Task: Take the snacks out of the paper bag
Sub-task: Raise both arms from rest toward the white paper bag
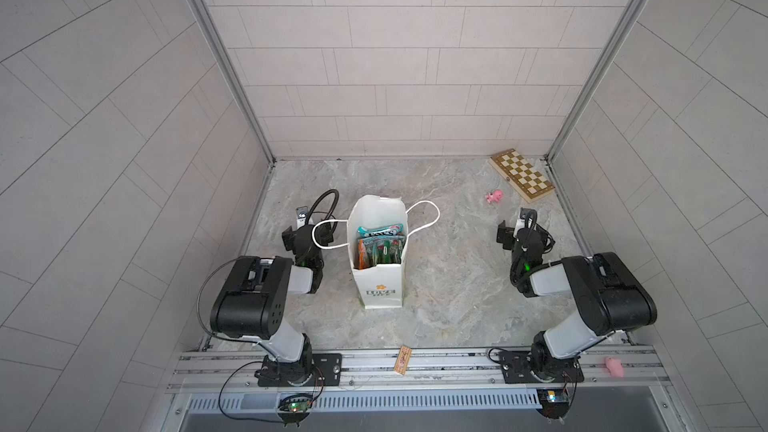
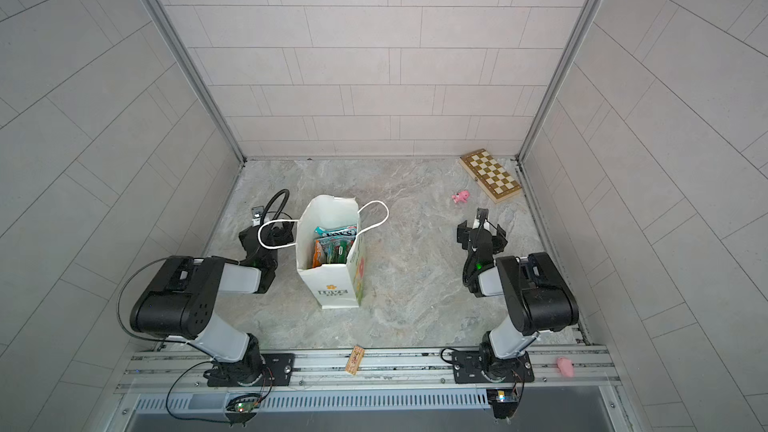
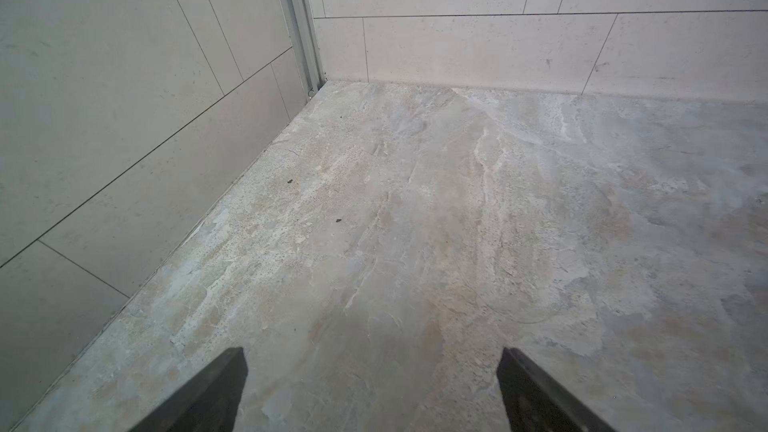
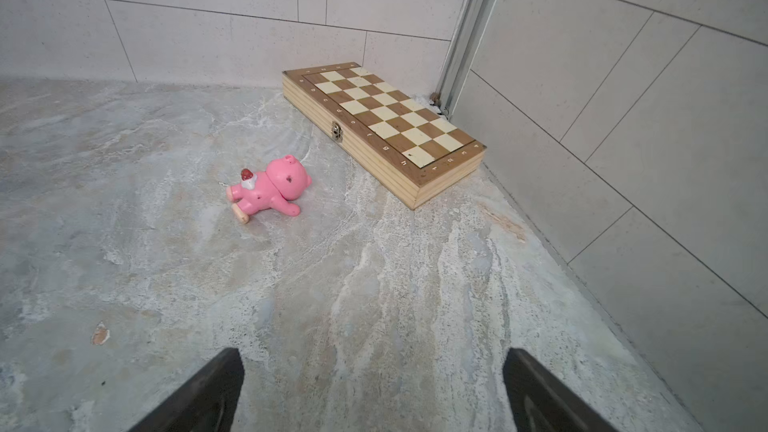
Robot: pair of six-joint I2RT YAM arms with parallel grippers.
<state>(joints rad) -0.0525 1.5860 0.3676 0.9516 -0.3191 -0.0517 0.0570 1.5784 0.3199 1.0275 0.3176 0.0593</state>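
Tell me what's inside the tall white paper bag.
Glossy FOX'S candy packets sit inside the white paper bag: teal at back, orange and green nearer. Its walls hide whatever lies beneath.

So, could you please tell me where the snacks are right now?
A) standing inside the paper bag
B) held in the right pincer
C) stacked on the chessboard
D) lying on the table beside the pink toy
A: in a top view the snacks stand on end inside the open-topped, upright paper bag.
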